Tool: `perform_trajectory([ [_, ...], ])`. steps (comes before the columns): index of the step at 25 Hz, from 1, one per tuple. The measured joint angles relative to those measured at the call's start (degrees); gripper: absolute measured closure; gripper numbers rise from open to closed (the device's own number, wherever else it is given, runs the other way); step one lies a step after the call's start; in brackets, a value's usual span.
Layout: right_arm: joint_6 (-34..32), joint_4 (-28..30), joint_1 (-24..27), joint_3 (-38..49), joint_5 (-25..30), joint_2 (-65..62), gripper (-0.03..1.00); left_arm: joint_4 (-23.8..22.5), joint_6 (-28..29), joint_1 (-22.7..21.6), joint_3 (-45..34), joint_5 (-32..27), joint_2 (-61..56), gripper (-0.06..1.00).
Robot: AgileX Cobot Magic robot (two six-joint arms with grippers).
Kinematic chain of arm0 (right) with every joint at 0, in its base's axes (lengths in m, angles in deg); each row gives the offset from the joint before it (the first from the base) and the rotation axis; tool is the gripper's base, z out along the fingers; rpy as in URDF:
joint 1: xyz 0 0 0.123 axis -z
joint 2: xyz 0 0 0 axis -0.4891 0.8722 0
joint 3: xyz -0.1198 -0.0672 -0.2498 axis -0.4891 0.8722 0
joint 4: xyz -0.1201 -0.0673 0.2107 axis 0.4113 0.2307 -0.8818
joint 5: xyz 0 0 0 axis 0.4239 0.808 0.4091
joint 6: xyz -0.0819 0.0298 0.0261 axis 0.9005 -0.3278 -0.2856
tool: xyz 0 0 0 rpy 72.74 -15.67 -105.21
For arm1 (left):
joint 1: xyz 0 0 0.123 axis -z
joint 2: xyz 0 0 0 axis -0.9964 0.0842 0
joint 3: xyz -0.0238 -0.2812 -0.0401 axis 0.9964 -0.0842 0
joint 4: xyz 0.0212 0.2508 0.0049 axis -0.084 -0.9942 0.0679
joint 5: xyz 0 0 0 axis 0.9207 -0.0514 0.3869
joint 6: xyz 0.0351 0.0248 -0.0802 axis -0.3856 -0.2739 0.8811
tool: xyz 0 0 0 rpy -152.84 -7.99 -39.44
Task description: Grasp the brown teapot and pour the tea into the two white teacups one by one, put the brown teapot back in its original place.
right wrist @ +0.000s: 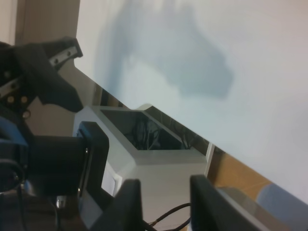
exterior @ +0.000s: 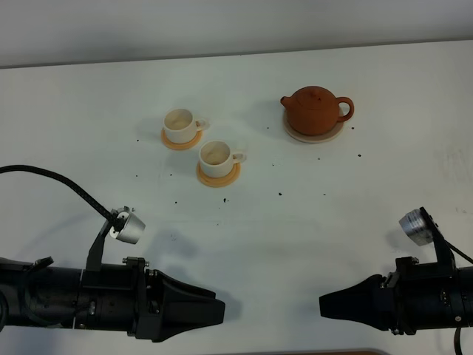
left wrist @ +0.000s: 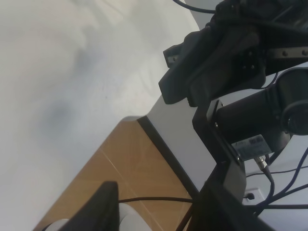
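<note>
We judge the task to be at its very start, with the first grasp not yet made. The brown teapot [exterior: 316, 109] sits upright, lid on, on its pale saucer [exterior: 336, 134] at the far right of the white table [exterior: 332, 222]. Its spout points toward the two white teacups [exterior: 181, 126] [exterior: 216, 157] and its loop handle [exterior: 346, 109] faces the right side. Each cup stands on its own orange coaster [exterior: 171, 143] [exterior: 211, 180], left of the pot and apart from it. Their insides look pale, and we see no dark tea in them. Both arms lie low along the near edge, well away from all of this, tips turned toward each other. The right gripper [exterior: 323, 303] has its fingers [right wrist: 127, 207] parted with only a pale grey box and cables showing between them, so it holds nothing. The left gripper [exterior: 220, 310] is empty too. Its wrist view shows both fingers at the bottom with a gap between them, so we read its jaws as apart. The right arm seems better placed for the pot, since the handle faces its side. It would need to reach across to the far side of the table, line its parted jaws up on the handle or the body without knocking the lid knob, and close firmly before lifting. A loose grip could let the pot tilt early.
</note>
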Motion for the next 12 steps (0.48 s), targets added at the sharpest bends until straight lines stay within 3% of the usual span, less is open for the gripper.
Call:
perform_trajectory([
  [12, 0.0, 0.0, 0.0, 0.0, 0.0, 0.0, 0.73, 0.0, 0.0, 0.0, 0.0, -0.1, 0.0, 0.54],
])
